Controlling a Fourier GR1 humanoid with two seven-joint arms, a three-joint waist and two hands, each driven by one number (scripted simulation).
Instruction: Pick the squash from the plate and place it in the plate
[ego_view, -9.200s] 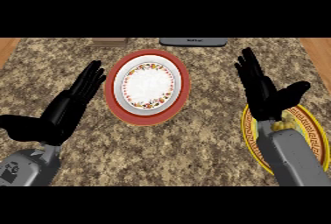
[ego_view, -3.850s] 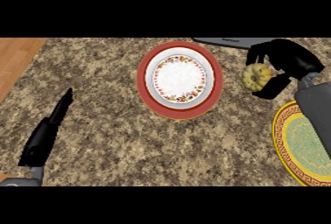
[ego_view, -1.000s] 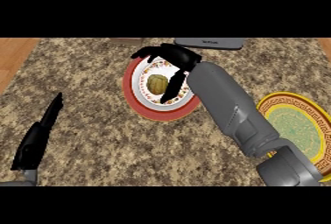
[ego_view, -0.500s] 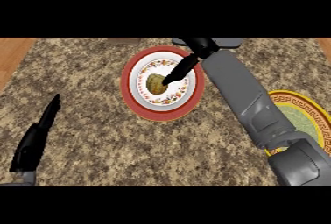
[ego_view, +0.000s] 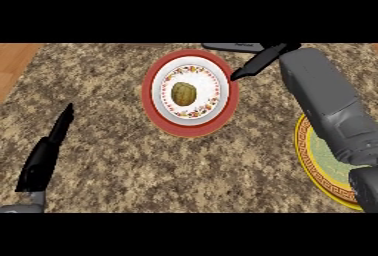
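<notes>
1. A speckled brown granite table (ego_view: 148, 170) fills the view from above, with a strip of wooden floor (ego_view: 15, 62) showing at about ten o'clock.
2. A round plate with a red rim (ego_view: 151, 107) and a white, flower-patterned centre sits on the table at about twelve o'clock from the middle of the view.
3. The squash (ego_view: 184, 93), a small olive-yellow oval, lies in the middle of that red-rimmed plate, with no hand touching it.
4. The right hand (ego_view: 260, 60) is at about one o'clock, just beside the red-rimmed plate's right edge. Its black fingers are straight and point toward the plate, holding nothing.
5. The grey right forearm (ego_view: 328, 107) runs from that hand down toward four o'clock and covers part of a second plate.
6. This second plate (ego_view: 310, 165), yellow-rimmed with a green centre, lies at about four o'clock, well apart from the red-rimmed plate.
7. The left hand (ego_view: 46, 155) shows at about eight o'clock near the lower left edge, resting with fingers straight and pointing up, holding nothing.
8. A dark flat object (ego_view: 232, 46) lies at the table's far edge at twelve o'clock, partly hidden by the right hand; what it is cannot be told.
</notes>
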